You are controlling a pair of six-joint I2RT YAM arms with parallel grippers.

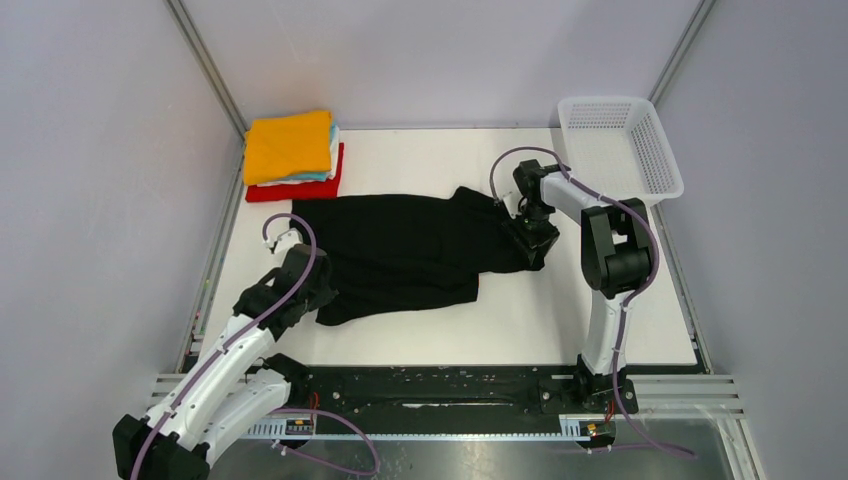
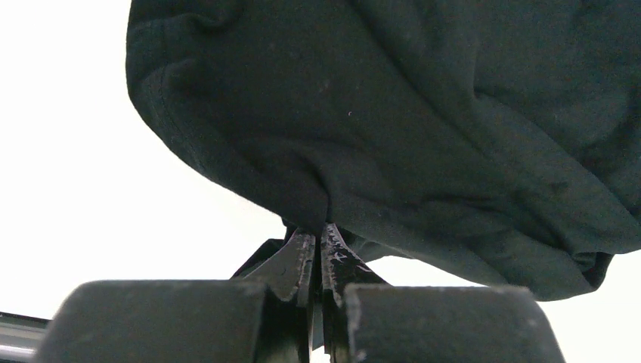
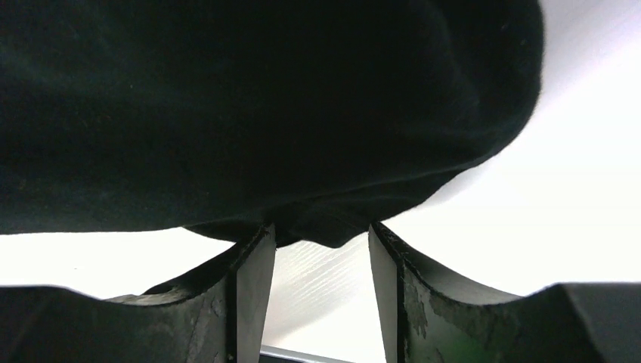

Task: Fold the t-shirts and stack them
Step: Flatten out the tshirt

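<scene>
The large black t-shirt (image 1: 410, 250) lies partly bunched across the middle of the white table. My left gripper (image 1: 318, 290) is shut on its near left edge; in the left wrist view the black cloth (image 2: 393, 113) is pinched between the closed fingers (image 2: 298, 261). My right gripper (image 1: 530, 238) is at the shirt's right end with jaws open; in the right wrist view the black cloth (image 3: 249, 113) hangs just over the gap and the fingers (image 3: 253, 280) stand apart. A folded stack with the orange shirt (image 1: 288, 143) on top, white and light blue under it, and red (image 1: 296, 187) at the bottom sits at the far left.
A white mesh basket (image 1: 620, 145) stands at the far right corner. Grey walls enclose the table on three sides. A black rail (image 1: 450, 390) runs along the near edge between the arm bases.
</scene>
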